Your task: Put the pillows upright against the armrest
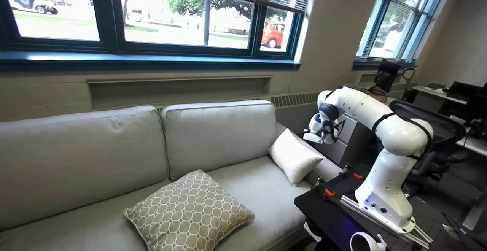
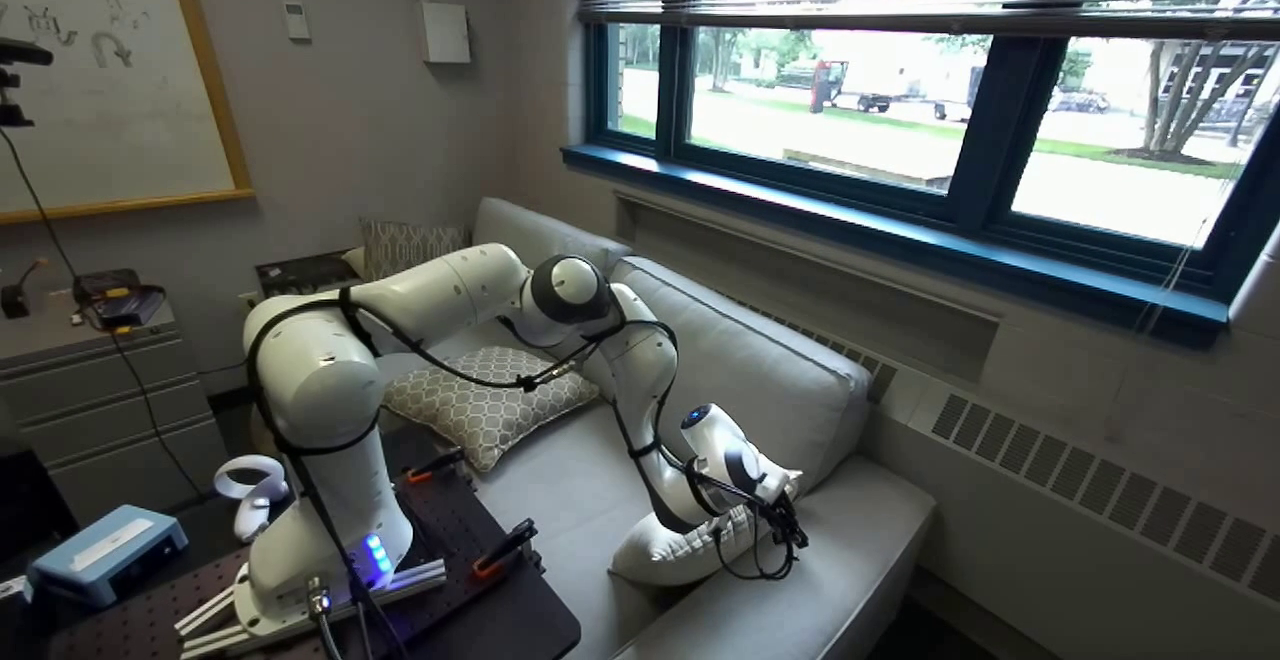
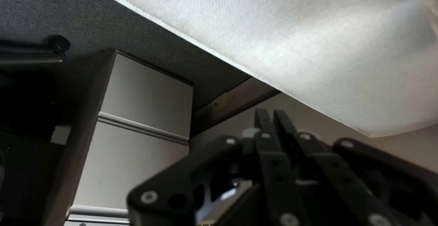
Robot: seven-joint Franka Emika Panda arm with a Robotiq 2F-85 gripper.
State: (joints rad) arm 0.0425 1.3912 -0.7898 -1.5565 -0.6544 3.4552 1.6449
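At the bottom of the wrist view, nearest of all, the Robotiq gripper [image 3: 272, 114] stood with its two slim fingers almost together and nothing between them; closed like that, it would suit pressing or nudging fabric better than pinching it. Across the upper right spread what was probably the armrest [image 2: 830, 570], in pale fabric, while a drawer cabinet [image 3: 133, 150] stood farther off at the left.

Toward the lower right of an exterior view, the Panda arm [image 1: 365, 108] was mounted on a dark tabletop [image 1: 323, 213] set beside the couch seat [image 1: 257, 186], likely so that it could reach across the armrest; orange-tipped clamps [image 1: 329, 192] probably kept that footing firm. At the bottom centre, the tan lattice throw pillow [image 1: 190, 213] lay on its broad face on the couch seat, well apart from the armrest, so it presumably had yet to be propped. Farther back, right of centre, the cream-white throw pillow [image 1: 295, 158] leaned at a tilt in the corner, apparently braced by the armrest, though how squarely could not be told. Behind it, the back cushion [image 1: 220, 133] may have steadied it as well. Farthest off, the blue-framed window [image 1: 186, 49] stretched across the upper left.
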